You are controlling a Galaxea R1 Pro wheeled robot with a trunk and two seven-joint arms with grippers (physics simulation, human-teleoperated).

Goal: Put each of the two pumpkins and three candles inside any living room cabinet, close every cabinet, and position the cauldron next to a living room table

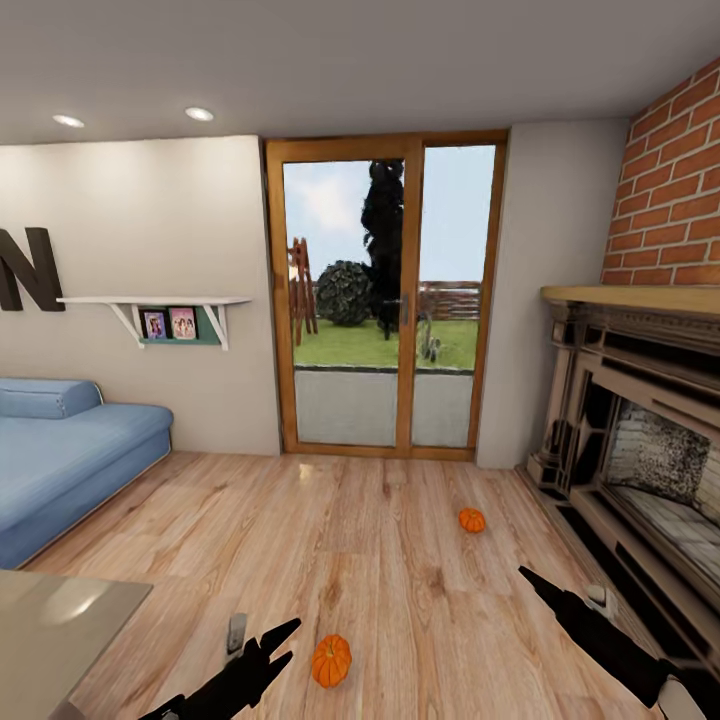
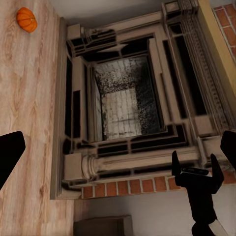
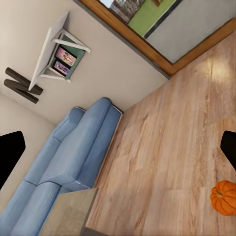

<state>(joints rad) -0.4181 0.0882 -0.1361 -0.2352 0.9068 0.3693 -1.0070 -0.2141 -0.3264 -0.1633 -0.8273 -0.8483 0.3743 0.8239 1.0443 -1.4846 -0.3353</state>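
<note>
Pumpkins: near pumpkin (image 1: 331, 660) on the plank floor (image 1: 380, 540) just beside my left gripper (image 1: 268, 648), jaws spread, empty; far pumpkin (image 1: 472, 520) on the floor before the fireplace (image 1: 640, 460). Right gripper (image 1: 560, 598): parted, empty. Coffee table (image 1: 60, 620) corner nearby. Nothing stowed so far as I judge; every step remains.

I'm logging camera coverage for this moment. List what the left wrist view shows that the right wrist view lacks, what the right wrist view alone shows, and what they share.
Left wrist view alone: the brick fireplace with its sooty firebox, and the right gripper in front of it, its fingers apart.

Right wrist view alone: the blue sofa, the wall shelf holding pictures, the glass door's wooden frame, and a corner of the table.

Shared: the light plank floor and an orange pumpkin on it; whether both views catch the same pumpkin cannot be told from these two alone.
</note>
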